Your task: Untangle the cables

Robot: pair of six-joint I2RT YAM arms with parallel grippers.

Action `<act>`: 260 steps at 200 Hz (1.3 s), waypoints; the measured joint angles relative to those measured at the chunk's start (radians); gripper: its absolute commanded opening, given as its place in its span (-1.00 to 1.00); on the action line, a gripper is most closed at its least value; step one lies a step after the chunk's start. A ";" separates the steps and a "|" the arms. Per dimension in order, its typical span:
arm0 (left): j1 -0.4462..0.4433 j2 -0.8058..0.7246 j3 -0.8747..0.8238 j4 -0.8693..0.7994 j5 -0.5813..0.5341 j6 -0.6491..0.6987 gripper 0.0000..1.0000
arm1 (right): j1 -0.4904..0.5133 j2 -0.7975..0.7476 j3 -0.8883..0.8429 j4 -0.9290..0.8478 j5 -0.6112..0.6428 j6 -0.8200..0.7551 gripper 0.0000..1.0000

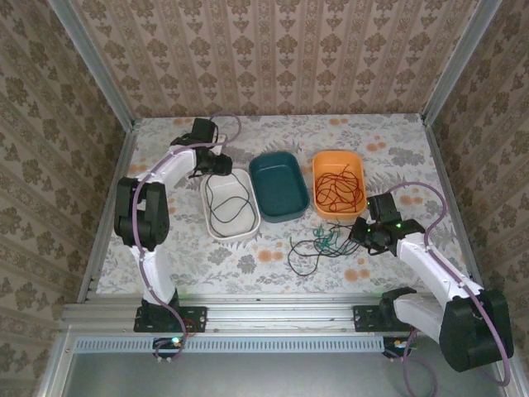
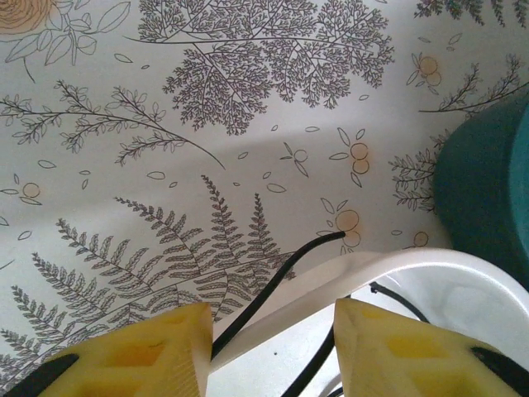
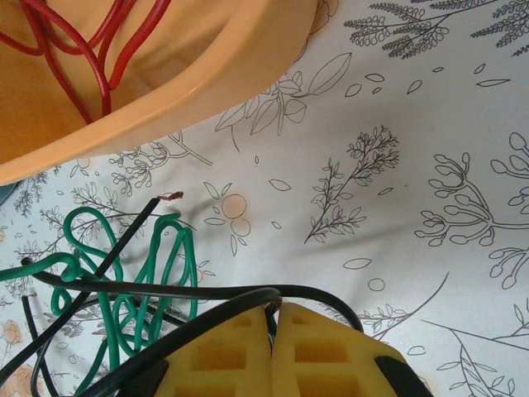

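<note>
On the left, over the desk (image 1: 165,256): elbow raised high, forearm angled inward, left hand (image 1: 217,165) hanging above the far rim of the white tray (image 1: 248,233). Yellow fingers (image 2: 149,347) parted, with the rim and a black cable (image 2: 264,289) running between them; impossible to tell whether touching. Rest of that cable coiled inside the tray.

On the right: arm low and stretched forward, right hand (image 1: 362,233) near the orange tray (image 1: 339,155), at the edge of the tangle of green and black cables (image 1: 318,244) lying on the desk. Tips pressed together, clamped on a black strand (image 3: 198,318) of the tangle. Red cable (image 1: 337,188) heaped in the orange tray; teal tray (image 1: 281,186) between the other two.
</note>
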 measured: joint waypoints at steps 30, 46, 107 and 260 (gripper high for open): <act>-0.014 0.000 0.000 -0.011 -0.072 0.016 -0.19 | 0.000 0.000 0.000 0.000 0.000 0.000 -1.00; -0.020 0.000 -0.001 -0.011 -0.121 0.019 -0.21 | 0.000 -0.001 0.000 0.000 0.000 0.000 -1.00; -0.026 -0.006 -0.018 0.014 -0.212 0.019 -0.26 | 0.000 -0.008 -0.003 0.000 0.000 0.000 -1.00; -0.026 -0.036 -0.018 -0.063 -0.201 0.021 -0.40 | 0.000 -0.012 -0.011 -0.003 0.000 0.000 -1.00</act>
